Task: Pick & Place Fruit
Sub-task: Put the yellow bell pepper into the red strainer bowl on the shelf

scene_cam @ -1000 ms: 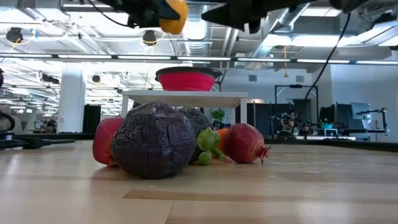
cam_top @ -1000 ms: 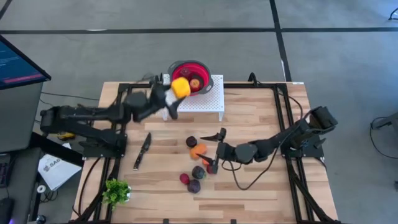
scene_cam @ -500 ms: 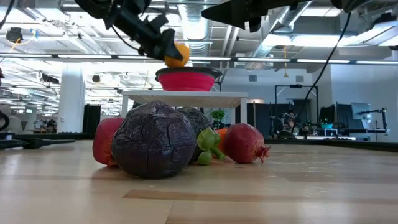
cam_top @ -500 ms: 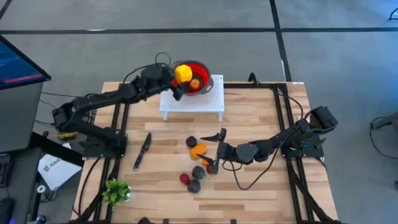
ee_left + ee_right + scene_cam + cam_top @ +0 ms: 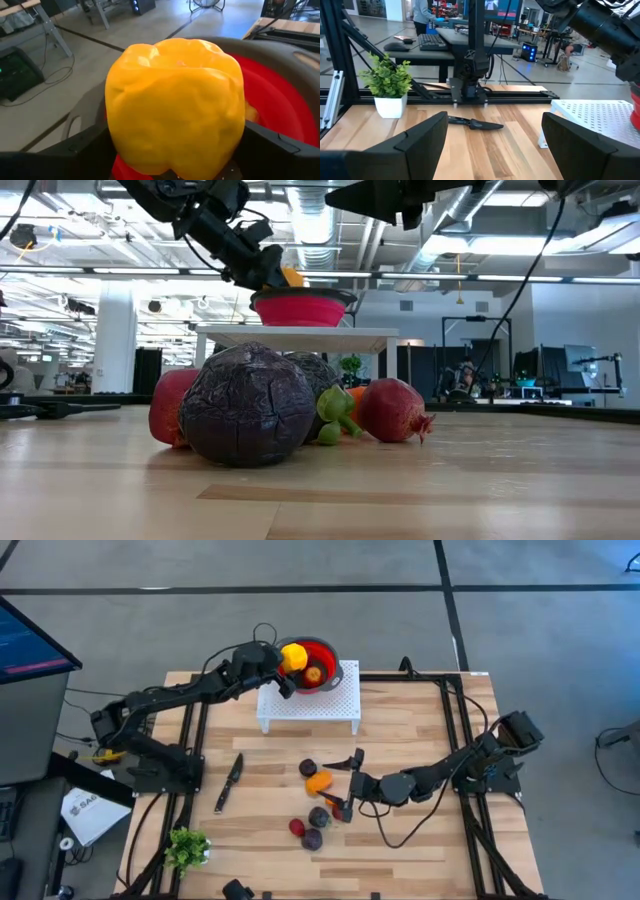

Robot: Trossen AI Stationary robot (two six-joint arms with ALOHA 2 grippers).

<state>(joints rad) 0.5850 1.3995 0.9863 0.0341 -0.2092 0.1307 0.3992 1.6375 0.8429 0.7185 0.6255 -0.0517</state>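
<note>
A yellow pepper-shaped fruit (image 5: 175, 105) sits between the fingers of my left gripper (image 5: 287, 662), over the left rim of the red bowl (image 5: 318, 652). The bowl stands on a white perforated stand (image 5: 310, 705) at the table's far edge, with an orange fruit (image 5: 314, 673) inside. Several fruits lie mid-table: maroon (image 5: 308, 768), orange (image 5: 318, 781), dark (image 5: 320, 817), red (image 5: 297, 828) and purple (image 5: 312, 839). My right gripper (image 5: 346, 783) hovers open just right of them, holding nothing. My left gripper pinches the yellow fruit by two opposite sides (image 5: 114, 137) between its two fingers. The fingers come from the table's left, slanting a little downward. The fruit is lifted clear of the table, just above the bowl's rim (image 5: 300, 296); whether it touches the bowl I cannot tell.
A knife (image 5: 228, 783) lies on the table's left half and a small potted plant (image 5: 187, 847) stands at the near left corner. Black frame rails (image 5: 455, 730) run along the table's sides. Bare wood lies between the stand and the fruits.
My left gripper has carried the yellow fruit toward the table's far edge, from above the left part of the stand to over the bowl's left rim, and has sunk lower. The fruit now sits just above the bowl.
</note>
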